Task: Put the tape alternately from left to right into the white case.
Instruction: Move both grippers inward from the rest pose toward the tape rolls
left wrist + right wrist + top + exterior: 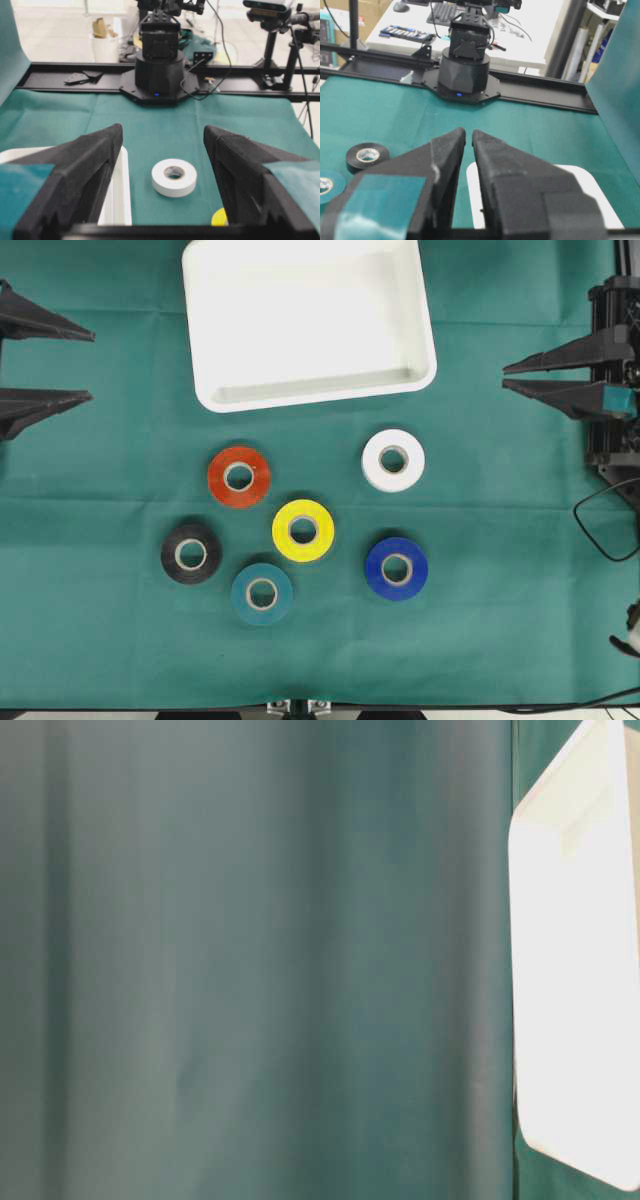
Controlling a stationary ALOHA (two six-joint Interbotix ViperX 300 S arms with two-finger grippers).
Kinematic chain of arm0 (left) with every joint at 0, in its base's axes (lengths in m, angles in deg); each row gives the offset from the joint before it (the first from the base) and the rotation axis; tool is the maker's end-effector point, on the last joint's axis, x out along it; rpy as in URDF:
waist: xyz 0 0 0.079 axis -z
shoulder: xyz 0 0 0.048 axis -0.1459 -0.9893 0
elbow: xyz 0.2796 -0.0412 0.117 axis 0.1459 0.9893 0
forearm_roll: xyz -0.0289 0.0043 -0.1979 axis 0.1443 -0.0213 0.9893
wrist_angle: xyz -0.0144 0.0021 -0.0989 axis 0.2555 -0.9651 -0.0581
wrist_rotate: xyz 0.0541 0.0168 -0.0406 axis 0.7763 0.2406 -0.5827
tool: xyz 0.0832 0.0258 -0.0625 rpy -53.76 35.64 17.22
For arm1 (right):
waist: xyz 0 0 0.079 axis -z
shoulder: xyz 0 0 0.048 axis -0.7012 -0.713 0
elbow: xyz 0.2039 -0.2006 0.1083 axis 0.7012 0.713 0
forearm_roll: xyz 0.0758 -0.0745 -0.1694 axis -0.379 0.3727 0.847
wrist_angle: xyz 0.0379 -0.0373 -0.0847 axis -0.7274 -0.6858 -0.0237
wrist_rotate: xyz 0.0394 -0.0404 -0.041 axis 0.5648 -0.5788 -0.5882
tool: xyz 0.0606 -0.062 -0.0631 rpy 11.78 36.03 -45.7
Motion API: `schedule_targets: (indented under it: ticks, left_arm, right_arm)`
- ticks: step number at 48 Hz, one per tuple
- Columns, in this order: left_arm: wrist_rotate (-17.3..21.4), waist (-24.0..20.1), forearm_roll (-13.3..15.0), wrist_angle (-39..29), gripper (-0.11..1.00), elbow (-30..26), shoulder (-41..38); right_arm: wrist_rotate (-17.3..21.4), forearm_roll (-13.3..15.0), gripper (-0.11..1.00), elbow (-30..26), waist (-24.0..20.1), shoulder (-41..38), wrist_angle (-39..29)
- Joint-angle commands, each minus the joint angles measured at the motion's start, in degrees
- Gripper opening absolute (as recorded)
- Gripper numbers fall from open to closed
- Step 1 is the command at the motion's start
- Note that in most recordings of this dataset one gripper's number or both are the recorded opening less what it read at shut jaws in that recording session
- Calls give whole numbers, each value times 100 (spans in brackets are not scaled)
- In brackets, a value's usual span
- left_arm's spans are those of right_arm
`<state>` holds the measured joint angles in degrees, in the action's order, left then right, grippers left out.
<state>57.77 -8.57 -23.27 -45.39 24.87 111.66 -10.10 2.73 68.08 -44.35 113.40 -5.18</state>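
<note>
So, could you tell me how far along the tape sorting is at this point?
Nothing looks done yet: the white case holds no rolls. All six, red, white, yellow, black, teal and blue, lie flat on the green cloth. Nothing is in hand: the left gripper is open at the left edge, the right gripper nearly shut at the right edge. Every placement remains.
</note>
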Motion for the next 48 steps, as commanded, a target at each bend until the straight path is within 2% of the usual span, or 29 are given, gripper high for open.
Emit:
schedule_targets:
  ticks: [1, 3, 6, 9, 14, 31, 35, 38, 41, 48]
  left_arm:
    - [62, 88, 97, -35, 24, 44, -44]
    - [70, 105, 97, -79, 23, 62, -44]
    - [53, 149, 105, -149, 10, 79, -53]
    - [26, 202, 105, -202, 0, 97, -53]
    - [0, 325, 114, -211, -9, 97, -53]
    - [35, 369, 114, -246, -10, 105, -105]
    - [44, 369, 114, -264, -8, 114, -123]
    - [35, 369, 114, -290, -2, 114, -149]
    - [26, 369, 114, -343, 6, 105, -193]
    - [9, 369, 114, -545, 41, 26, -325]
  right_arm:
    - [0, 9, 24, -105, 18, -26, 70]
    - [0, 26, 22, -79, 26, -35, 79]
    - [0, 26, 9, -44, 26, -44, 88]
    - [0, 26, 1, -18, 26, -44, 79]
    - [0, 26, -2, 18, 26, -97, 88]
    - [26, 26, -2, -9, 26, -325, 62]
    - [35, 18, -2, -9, 26, -343, 62]
    - [44, 18, 3, -9, 26, -360, 53]
    - [105, 26, 14, -18, 26, -378, 53]
    - [316, 26, 52, -18, 26, -422, 53]
